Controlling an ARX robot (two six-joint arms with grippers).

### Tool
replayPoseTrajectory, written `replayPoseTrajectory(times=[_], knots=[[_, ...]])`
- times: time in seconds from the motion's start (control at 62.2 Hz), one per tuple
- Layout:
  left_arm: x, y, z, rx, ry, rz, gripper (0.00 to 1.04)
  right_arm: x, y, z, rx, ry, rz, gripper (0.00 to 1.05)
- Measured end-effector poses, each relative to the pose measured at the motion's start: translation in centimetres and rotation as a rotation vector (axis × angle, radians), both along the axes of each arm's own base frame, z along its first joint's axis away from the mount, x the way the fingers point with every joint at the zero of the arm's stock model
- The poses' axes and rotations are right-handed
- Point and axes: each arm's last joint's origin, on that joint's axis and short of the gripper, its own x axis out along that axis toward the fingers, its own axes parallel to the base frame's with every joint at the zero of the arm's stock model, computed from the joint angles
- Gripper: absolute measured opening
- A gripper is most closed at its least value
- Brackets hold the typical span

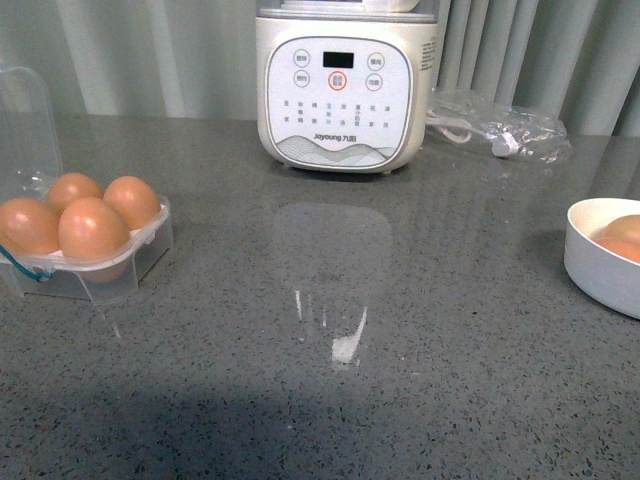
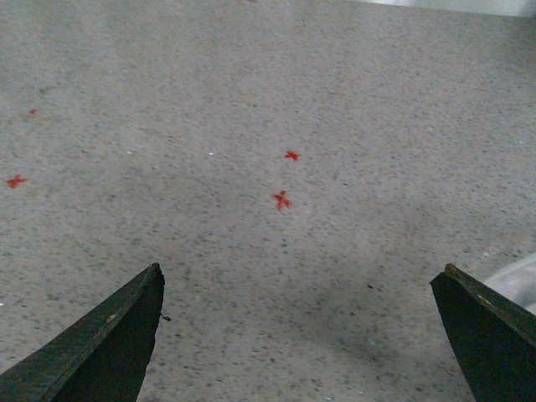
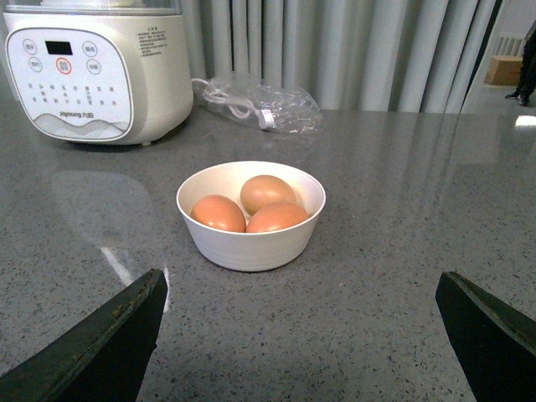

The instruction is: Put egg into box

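Four eggs [image 1: 93, 228] are filling the box [image 1: 140, 262] at the tabletop's [image 1: 400, 350] left edge, so left claw [image 2: 301, 268] and right claw [image 3: 301, 274] are hanging released.

Four brown eggs [image 1: 93, 228] in open box [image 1: 150, 250]

The left gripper [image 2: 301, 268] and right gripper [image 3: 301, 274] each show two matte black, wedge-shaped fingers [image 2: 100, 343] tapering to blunt tips, with paler scuffed edges.

Clear plastic box [image 1: 95, 270], glossy speckled counter [image 1: 400, 330]
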Motion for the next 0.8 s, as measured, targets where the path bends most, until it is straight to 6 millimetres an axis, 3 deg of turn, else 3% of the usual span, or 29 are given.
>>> replayPoseTrajectory(times=[0.322, 0.595, 0.804], knots=[[-0.1, -4.2, 0.2, -0.117, 0.022, -0.125, 0.98, 0.0, 0.0, 0.0, 0.0, 0.0, 0.0, 0.98], [-2.0, -8.8, 0.6, -0.122, 0.078, -0.309, 0.98, 0.0, 0.0, 0.0, 0.0, 0.0, 0.0, 0.98], [-2.8, -9.9, 0.1, -0.047, 0.128, -0.358, 0.98, 0.0, 0.0, 0.0, 0.0, 0.0, 0.0, 0.98]])
